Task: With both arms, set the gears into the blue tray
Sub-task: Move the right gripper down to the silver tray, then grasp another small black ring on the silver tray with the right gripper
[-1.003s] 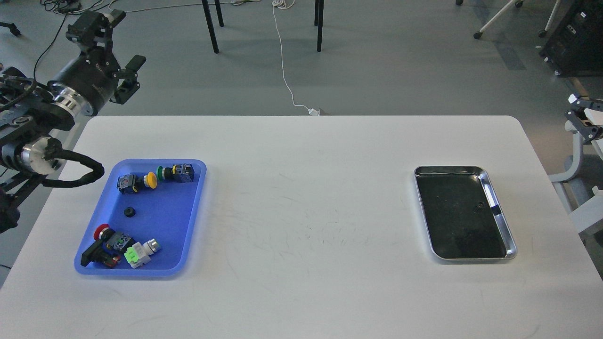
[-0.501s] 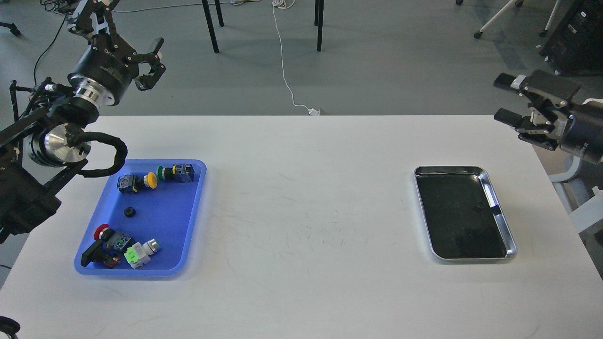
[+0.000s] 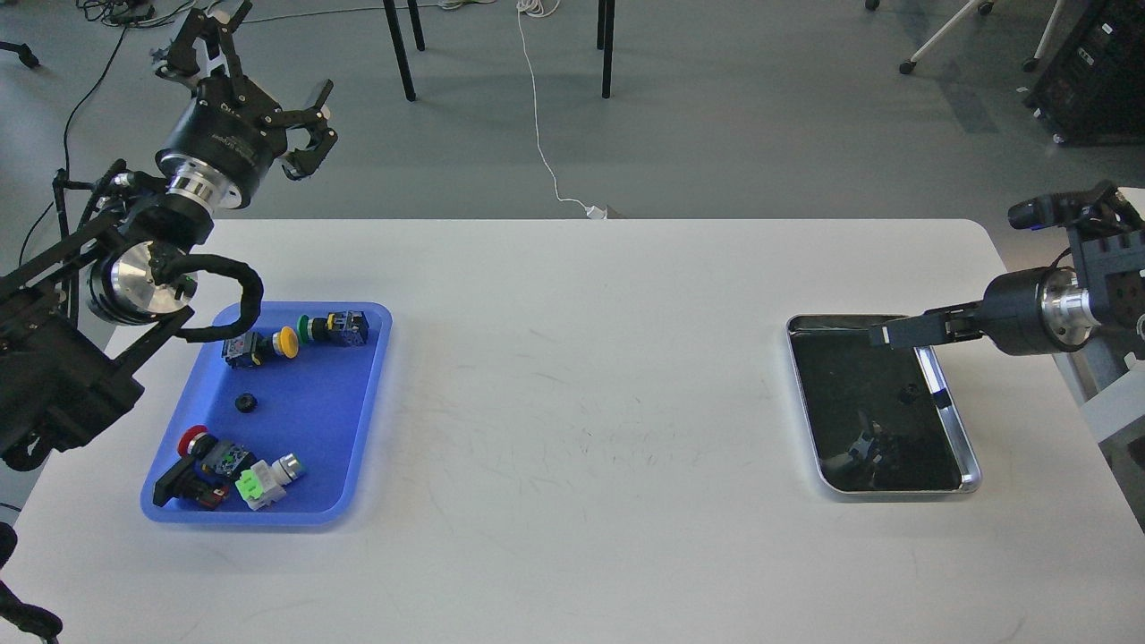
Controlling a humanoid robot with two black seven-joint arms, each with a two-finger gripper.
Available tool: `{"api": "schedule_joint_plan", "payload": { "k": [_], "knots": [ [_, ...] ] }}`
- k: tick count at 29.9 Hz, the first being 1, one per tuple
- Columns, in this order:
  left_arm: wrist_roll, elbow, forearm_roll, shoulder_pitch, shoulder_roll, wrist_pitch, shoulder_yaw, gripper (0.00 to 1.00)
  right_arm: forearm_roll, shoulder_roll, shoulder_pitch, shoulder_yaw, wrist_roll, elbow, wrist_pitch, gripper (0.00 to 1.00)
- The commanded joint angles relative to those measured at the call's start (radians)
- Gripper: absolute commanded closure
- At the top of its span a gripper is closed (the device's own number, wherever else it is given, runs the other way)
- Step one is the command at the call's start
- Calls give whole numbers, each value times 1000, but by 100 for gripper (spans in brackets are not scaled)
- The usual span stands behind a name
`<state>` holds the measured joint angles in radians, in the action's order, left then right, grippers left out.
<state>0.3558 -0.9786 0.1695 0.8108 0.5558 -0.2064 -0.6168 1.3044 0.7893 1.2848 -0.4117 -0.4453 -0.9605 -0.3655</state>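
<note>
The blue tray (image 3: 315,420) lies on the left of the white table. One small black gear (image 3: 245,403) rests in its middle. Another small dark gear (image 3: 911,390) lies in the steel tray (image 3: 971,470) on the right. My left gripper (image 3: 266,64) is raised beyond the table's far left edge, behind the blue tray, open and empty. My right gripper (image 3: 887,334) reaches in from the right and points left over the far end of the steel tray, above and behind that gear. It is seen side-on, so its fingers cannot be told apart.
Several coloured push-button switches lie in the blue tray: a yellow one (image 3: 284,341) and a green one (image 3: 309,328) at the far end, a red one (image 3: 192,441) and others at the near end. Chair legs and a white cable (image 3: 539,134) are on the floor behind.
The left arm rose and shifted right, its gripper still open. The right arm came in from the right edge and swung down and left to the steel tray's far end.
</note>
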Motion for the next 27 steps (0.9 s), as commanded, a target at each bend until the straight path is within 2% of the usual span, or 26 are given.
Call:
{"api": "schedule_joint_plan", "payload": {
  "k": [1, 6, 13, 21, 27],
  "knots": [
    [0, 0, -1, -7, 9, -4, -3, 2, 21, -56, -2, -73, -1, 55, 51, 3],
    [0, 0, -1, -7, 12, -24, -3, 2, 125, -116, 5, -163, -7, 163, 71, 4],
    [-1, 1, -5, -9, 13, -24, 0, 2, 147, -154, 5, -216, -27, 164, 72, 11],
    [0, 3, -8, -9, 15, -19, 6, 2, 148, -255, 2, -329, -27, 227, 69, 23],
    [0, 3, -8, -21, 27, -22, 5, 2, 145, -281, 2, -328, -26, 227, 72, 25]
  ]
}}
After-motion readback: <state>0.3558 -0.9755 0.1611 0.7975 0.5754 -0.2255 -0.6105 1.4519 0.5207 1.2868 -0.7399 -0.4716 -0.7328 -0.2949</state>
